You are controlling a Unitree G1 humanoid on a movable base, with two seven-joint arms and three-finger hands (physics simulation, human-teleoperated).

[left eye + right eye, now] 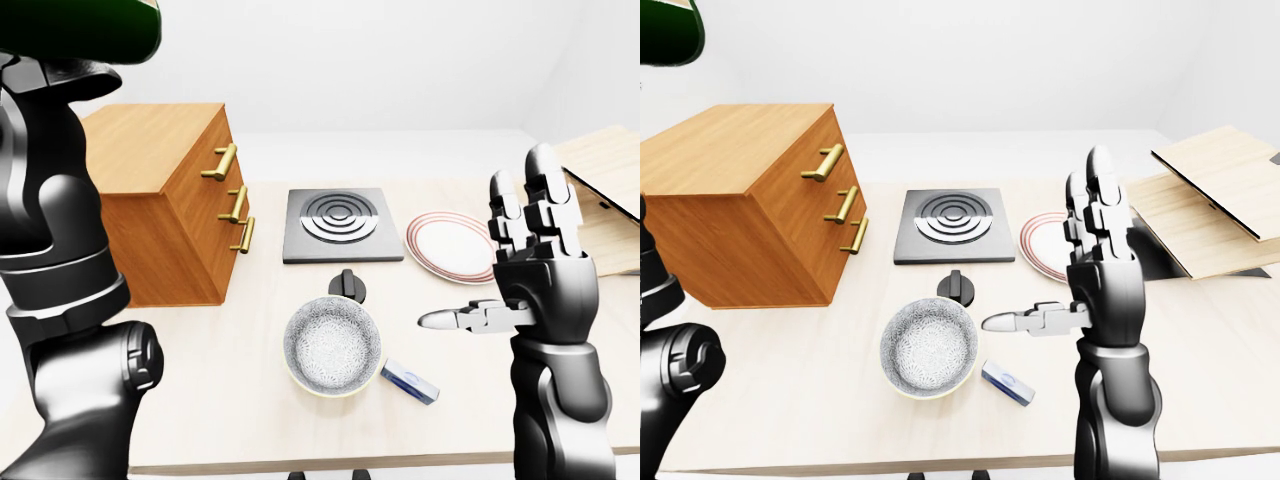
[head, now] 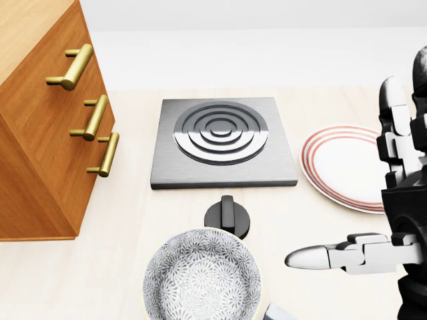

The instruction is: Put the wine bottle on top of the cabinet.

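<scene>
The dark green glass wine bottle (image 1: 75,28) sits at the left-eye view's top left, above the wooden three-drawer cabinet (image 1: 735,205), cropped so its axis is unclear. Left fingers are hidden, grip unreadable. Right hand (image 1: 528,270) fingers spread, empty, over the pale counter (image 1: 230,400).

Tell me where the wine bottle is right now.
The wine bottle sits at the top left corner of the left-eye view, raised on the left arm above the cabinet.
</scene>
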